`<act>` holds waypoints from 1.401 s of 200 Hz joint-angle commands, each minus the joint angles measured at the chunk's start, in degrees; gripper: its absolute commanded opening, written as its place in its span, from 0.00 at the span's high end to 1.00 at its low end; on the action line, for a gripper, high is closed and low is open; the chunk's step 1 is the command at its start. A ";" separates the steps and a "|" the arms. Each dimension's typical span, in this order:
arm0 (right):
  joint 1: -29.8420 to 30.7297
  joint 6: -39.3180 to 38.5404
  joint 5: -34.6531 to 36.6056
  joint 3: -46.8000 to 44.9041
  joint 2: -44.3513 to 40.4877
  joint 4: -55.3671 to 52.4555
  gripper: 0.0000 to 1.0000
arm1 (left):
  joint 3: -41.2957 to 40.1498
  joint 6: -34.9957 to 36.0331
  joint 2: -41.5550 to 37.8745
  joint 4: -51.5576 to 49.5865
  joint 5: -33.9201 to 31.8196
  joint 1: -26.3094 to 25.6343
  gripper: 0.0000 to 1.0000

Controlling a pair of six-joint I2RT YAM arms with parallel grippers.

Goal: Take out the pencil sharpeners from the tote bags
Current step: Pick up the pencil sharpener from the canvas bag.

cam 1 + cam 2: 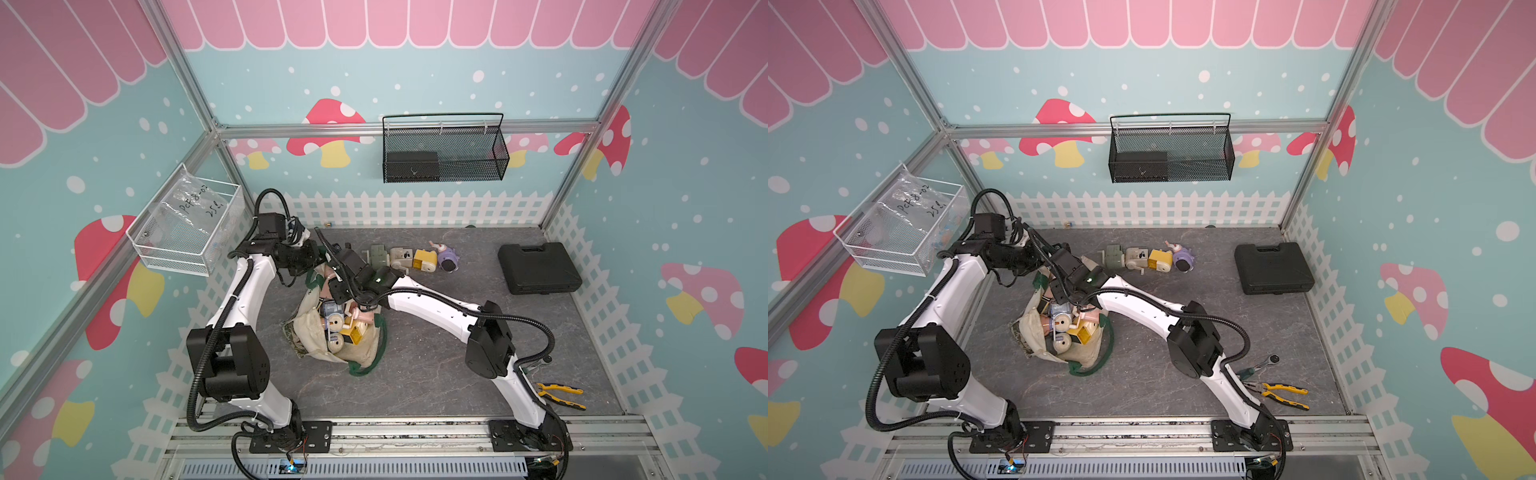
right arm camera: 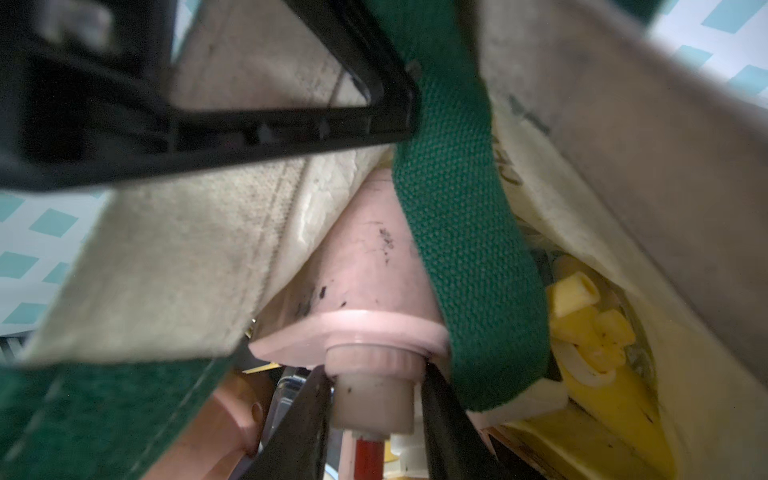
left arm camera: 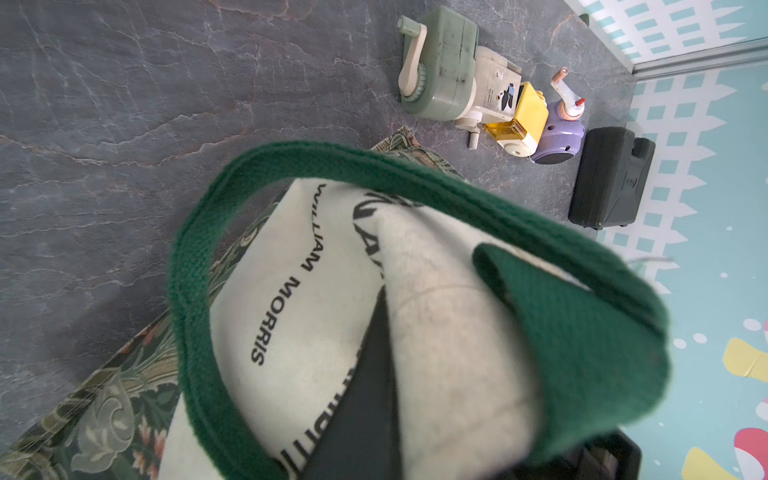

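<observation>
In a top view the tote bag lies slumped and gaping on the counter between the two arms. A heap of sharpeners shows inside it, and a row of four sharpeners stands outside, near the bag's far end. The left jaws sit at the bag's far rim and the right jaws reach down into its mouth, so the step in hand looks like drawing one more sharpener out. In the left wrist view the left jaws are closed on the cream canvas at the rim, beside the green handle loop, with that edge lifted off the counter. This hold wants to be firm and high, since it makes the opening. In the right wrist view the right jaws grip the pink sharpener by its cream neck, one finger on each side. The pink body lies between the canvas wall and a green strap that drapes across it and touches one finger. A yellow sharpener lies just beside. The neck looks round and smooth, so the grip may slip or let the body swing. The pull is best made slowly and in line with the neck, sliding out from under the strap rather than up through it. If the canvas drags along, the left hold should resist it.
</observation>
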 commanded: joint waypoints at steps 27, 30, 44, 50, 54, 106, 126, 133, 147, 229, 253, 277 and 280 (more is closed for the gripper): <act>-0.23 0.10 1.24 2.28 3.78 -1.82 0.69 | 1.11 -0.23 -2.84 5.00 3.13 0.07 1.00; -0.23 -0.03 1.20 2.39 3.73 -1.76 0.70 | 1.09 -0.24 -2.82 4.96 3.12 0.11 1.00; -0.26 -0.43 0.90 2.53 3.80 -1.74 0.77 | 1.06 -0.28 -2.81 4.94 3.14 0.15 1.00; -0.28 -0.59 0.60 2.67 3.68 -1.76 0.79 | 1.07 -0.32 -2.81 4.93 3.13 0.16 1.00; -0.24 -0.70 0.38 2.61 3.56 -1.81 0.81 | 1.11 -0.29 -2.81 5.00 3.12 0.11 1.00; 0.59 -3.66 -1.72 -0.76 -1.07 -0.42 0.92 | 1.07 -0.26 -2.87 4.99 2.94 0.31 1.00; 1.08 -5.97 -2.62 -8.16 -5.96 5.37 0.94 | 1.05 -0.26 -2.89 4.96 2.95 0.32 1.00; 1.10 -6.21 -2.78 -11.10 -7.89 7.53 0.95 | 1.04 -0.27 -2.90 4.97 2.86 0.32 1.00; 1.09 -6.53 -2.54 -15.80 -11.18 10.62 0.97 | 1.01 -0.27 -2.90 5.01 2.88 0.32 1.00; 1.07 -16.35 -5.17 -34.50 -26.82 23.05 0.99 | 1.06 -0.40 -2.81 4.99 3.03 0.45 1.00; 1.08 -17.50 -5.95 -35.92 -28.08 23.34 0.99 | 1.11 -0.34 -2.82 4.94 2.99 0.45 1.00; 1.09 -17.35 -6.77 -36.93 -27.84 23.43 0.99 | 1.04 -0.46 -2.67 4.96 3.12 0.47 1.00; 1.07 -17.26 -6.99 -37.05 -27.74 23.36 0.99 | 1.04 -0.41 -2.72 4.94 3.14 0.42 1.00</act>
